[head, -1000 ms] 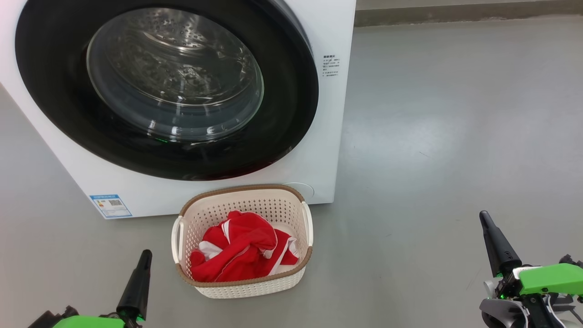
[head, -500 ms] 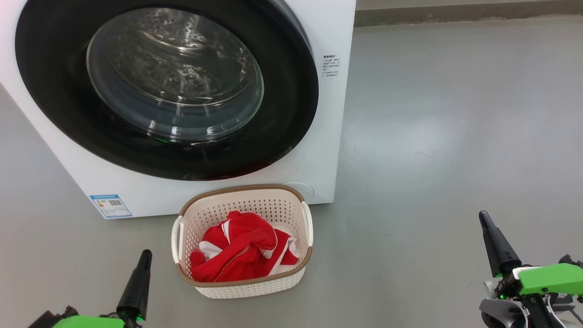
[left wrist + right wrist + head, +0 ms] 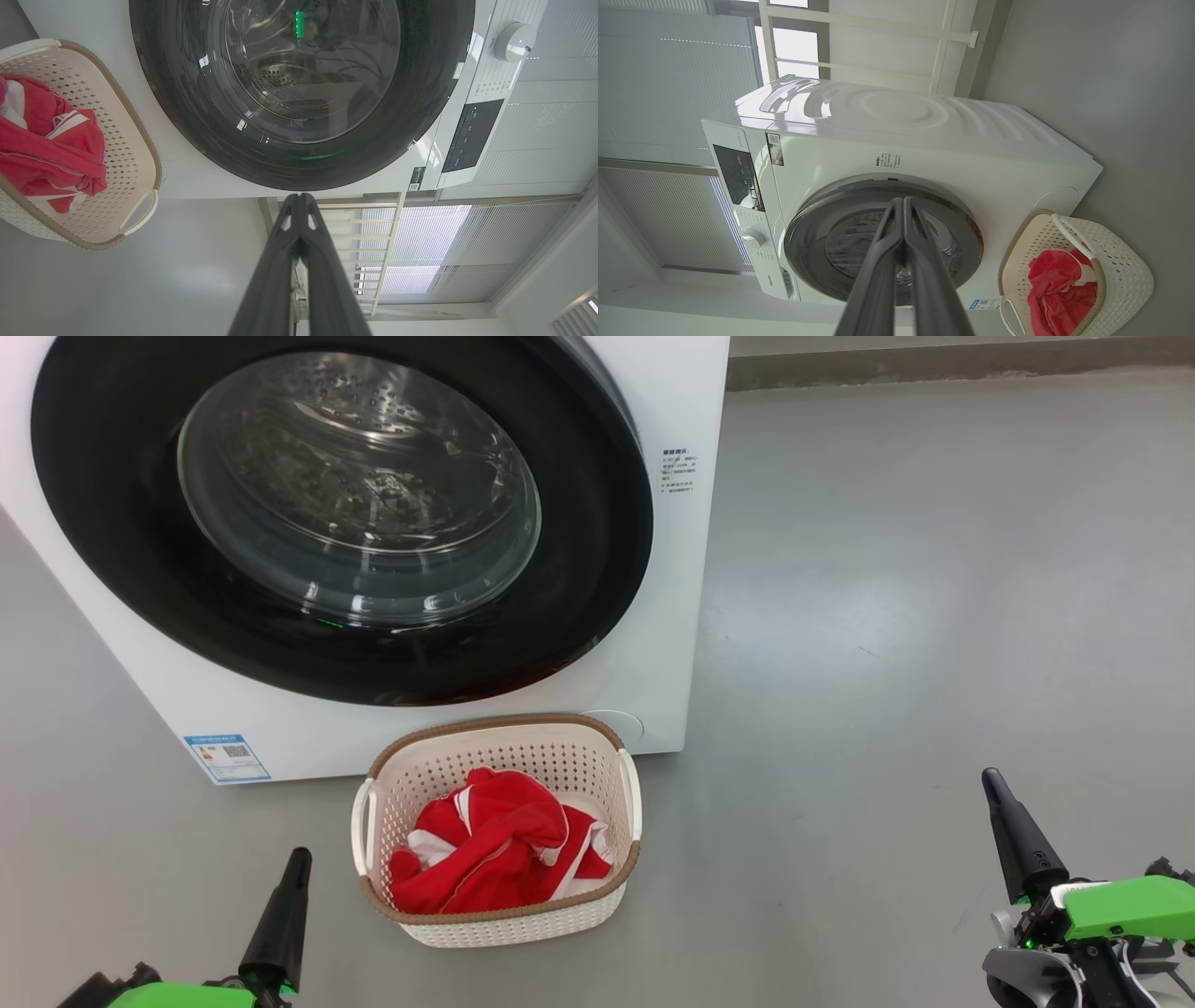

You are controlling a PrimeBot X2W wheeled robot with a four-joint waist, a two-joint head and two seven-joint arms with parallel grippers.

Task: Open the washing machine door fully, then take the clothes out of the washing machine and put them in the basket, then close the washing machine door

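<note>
**A:** On the grey floor (image 3: 934, 616), just in front of the washing machine (image 3: 667, 616), sits the basket (image 3: 495, 722). What is in it?

**B:** The clothes (image 3: 499, 854): a red bundle with white trim, heaped inside and lying below the brown rim.

**A:** And the washing machine door (image 3: 359, 495)?

**B:** It lies against the front of the machine with its black rim seated all round, as far as I can see, so I judge it closed. Through the glass only bare perforated drum shows (reflections blur the lower part, so I cannot rule out a small leftover piece).

**A:** Which steps look done, then?

**B:** By how things lie, all three. The garments are out and in the basket, and the door is shut on a drum that looks empty. I would call the task finished, or one check away from it.

**A:** Where are the arms?

**B:** The left gripper (image 3: 298, 859) is at the near left and the right gripper (image 3: 991, 782) at the near right. Both are well apart from basket and door and touch nothing. Each has its two dark fingers (image 3: 275, 261) pressed together into one point with nothing pinched between them. Both wrist views show the tips meeting.

**A:** Is anything left?

**B:** At most, confirming that the latch caught. The pictures cannot tell me that.
</note>
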